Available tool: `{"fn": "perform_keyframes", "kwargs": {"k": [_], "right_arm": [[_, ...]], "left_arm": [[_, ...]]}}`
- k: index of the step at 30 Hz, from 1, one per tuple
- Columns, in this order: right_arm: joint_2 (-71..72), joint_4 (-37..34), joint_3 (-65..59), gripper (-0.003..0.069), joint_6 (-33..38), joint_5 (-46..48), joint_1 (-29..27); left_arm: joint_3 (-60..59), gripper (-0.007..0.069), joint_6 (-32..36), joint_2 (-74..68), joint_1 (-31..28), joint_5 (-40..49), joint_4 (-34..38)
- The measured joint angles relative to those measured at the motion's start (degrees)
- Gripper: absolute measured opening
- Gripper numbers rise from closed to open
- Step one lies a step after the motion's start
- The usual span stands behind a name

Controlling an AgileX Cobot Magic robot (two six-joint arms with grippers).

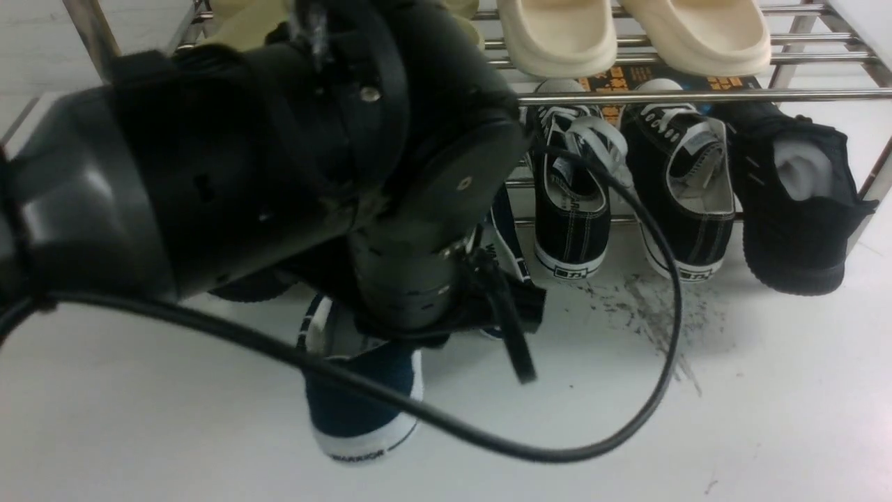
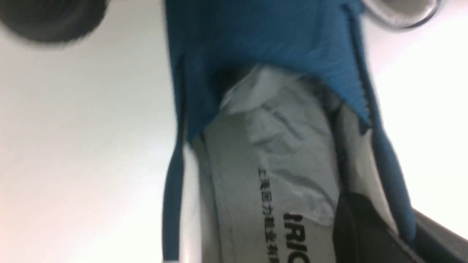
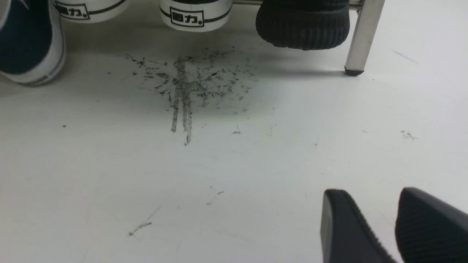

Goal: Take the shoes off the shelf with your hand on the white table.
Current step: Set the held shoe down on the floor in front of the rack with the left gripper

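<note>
- The cable (image 1: 550, 457) loops loosely across the near shoe (image 1: 359, 397) in the front view; if it drops lower as the arm swings, it could snag the heel.
- The right tool (image 3: 373, 191) stands spread over the surface (image 3: 109, 175) with nothing between its fingers; reaching in with it now could crowd the left arm.
- The near shoe is out in front of the rack (image 1: 662, 97). I cannot tell whether its sole touches the surface, so letting go too early might drop it on its heel.
- The left tool (image 2: 387, 215) is pinching the near shoe by one side wall of its opening. With a hold so far off centre, the shoe may roll or swing, and soft canvas may fold or slip.
- The paper (image 2: 292, 146) inside could shift if the wall buckles.
- The far shoe (image 1: 505, 237) is partly behind the arm, beside the laced sneakers (image 1: 571, 209); its support is hidden. Dragging the near shoe sideways could bump it and send it over crooked.
</note>
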State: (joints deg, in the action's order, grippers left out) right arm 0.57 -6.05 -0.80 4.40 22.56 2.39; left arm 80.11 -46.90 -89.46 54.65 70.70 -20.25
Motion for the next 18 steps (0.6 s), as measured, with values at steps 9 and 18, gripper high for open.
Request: {"fn": "perform_keyframes", "kwargs": {"k": [9,18], "right_arm": [[0.00,0.00,0.00,0.0240,0.00,0.00,0.00],[0.00,0.00,0.00,0.0240,0.00,0.00,0.00]], "left_arm": [[-11.80,0.0029,-7.74,5.35,0.29,-0.17,-0.16],[-24.23,0.0031,-12.78,4.08,0.45,-19.11,1.23]]}}
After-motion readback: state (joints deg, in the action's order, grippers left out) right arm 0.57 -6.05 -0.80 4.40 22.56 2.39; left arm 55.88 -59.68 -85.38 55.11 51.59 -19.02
